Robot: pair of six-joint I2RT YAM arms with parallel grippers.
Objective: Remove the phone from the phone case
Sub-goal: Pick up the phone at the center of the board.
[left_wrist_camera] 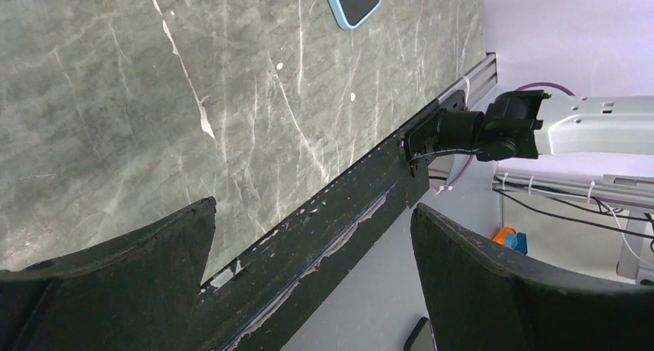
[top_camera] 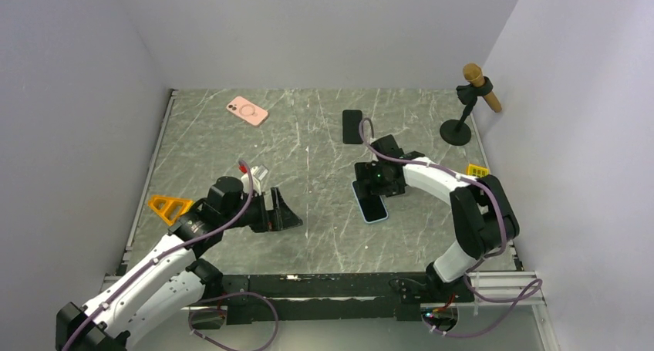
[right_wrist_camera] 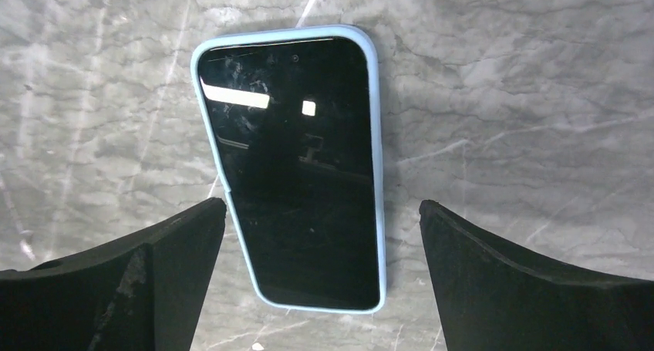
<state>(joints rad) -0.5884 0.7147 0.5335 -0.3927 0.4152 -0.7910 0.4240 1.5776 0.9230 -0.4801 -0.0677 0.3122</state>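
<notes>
Blue phone case [right_wrist_camera: 379, 173], phone [right_wrist_camera: 297, 173] apparently inside, lies under right end effector [right_wrist_camera: 320, 212], spread like left end effector [left_wrist_camera: 312, 208].

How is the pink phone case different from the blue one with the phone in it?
The pink phone case lies back up, showing a ring; the light-blue case with the phone lies screen up. The pink one sits far off at the back; the light-blue one lies right under the open right gripper. Both lie flat on the grey marble table.
</notes>
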